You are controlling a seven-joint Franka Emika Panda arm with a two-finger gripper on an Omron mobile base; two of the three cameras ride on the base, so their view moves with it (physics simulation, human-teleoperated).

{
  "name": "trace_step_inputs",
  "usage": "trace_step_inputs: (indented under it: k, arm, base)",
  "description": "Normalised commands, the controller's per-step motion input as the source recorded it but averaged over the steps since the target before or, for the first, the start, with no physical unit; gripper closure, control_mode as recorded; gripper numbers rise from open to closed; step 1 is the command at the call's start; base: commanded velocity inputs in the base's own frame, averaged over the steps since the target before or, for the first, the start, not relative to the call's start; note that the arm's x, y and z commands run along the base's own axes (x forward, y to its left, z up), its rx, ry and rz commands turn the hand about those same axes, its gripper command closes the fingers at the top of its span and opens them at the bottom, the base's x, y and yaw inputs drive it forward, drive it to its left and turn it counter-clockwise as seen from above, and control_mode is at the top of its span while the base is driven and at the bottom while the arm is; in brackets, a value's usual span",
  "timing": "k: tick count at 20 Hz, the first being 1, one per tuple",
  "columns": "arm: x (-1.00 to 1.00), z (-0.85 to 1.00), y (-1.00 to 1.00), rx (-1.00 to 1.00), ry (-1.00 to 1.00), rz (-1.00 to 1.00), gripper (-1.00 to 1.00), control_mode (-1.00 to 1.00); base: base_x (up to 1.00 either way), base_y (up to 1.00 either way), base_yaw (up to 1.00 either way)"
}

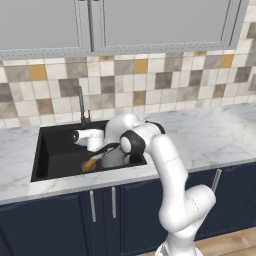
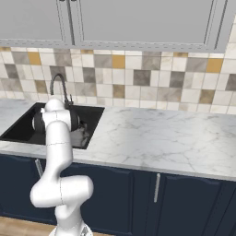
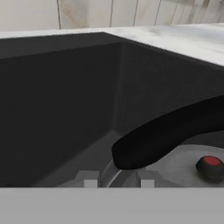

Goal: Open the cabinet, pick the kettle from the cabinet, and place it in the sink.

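One kettle (image 1: 114,158), grey metal with a flat lid, sits low inside the sink (image 1: 52,165), directly under the claw (image 3: 118,177). In the hand view its black arched handle (image 3: 170,129) sweeps across just above the claw's two fingertips (image 3: 90,180), and a small dark knob with a red top (image 3: 211,166) stands on the lid to the right of them. The fingertips sit close together, narrowed, right at the near end of that handle; whether they actually pinch it I cannot tell from these views. An orange-tipped piece (image 1: 89,164) shows in the left base view beside the kettle, on the side away from the arm.

Beyond the claw, the black basin walls rise on all sides, and the thin upright faucet (image 1: 81,106) stands behind it at the sink's back edge. White marble counter (image 2: 161,133) frames the basin and stretches well away on the arm's right side. Behind that runs a backsplash of mixed tiles (image 2: 138,78), with pale grey-fronted upper cabinets (image 2: 138,20) above. Below the counter are navy cabinets with silver handles (image 2: 157,187).
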Motion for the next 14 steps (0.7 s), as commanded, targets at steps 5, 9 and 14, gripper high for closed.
trace_step_inputs:
  k: [5, 9, 14]
  arm:
    - [-0.18, -0.30, 0.00, 0.00, 0.00, 0.00, 1.00, -1.00]
    - [-0.26, -0.28, 0.00, 0.00, 0.00, 0.00, -1.00, -1.00]
    - [-0.24, -0.16, 0.01, 0.00, 0.00, 0.00, -1.00, -1.00]
  base:
    - [0.00, 0.00, 0.00]
    - [0.00, 0.00, 0.00]
    - [0.00, 0.00, 0.00]
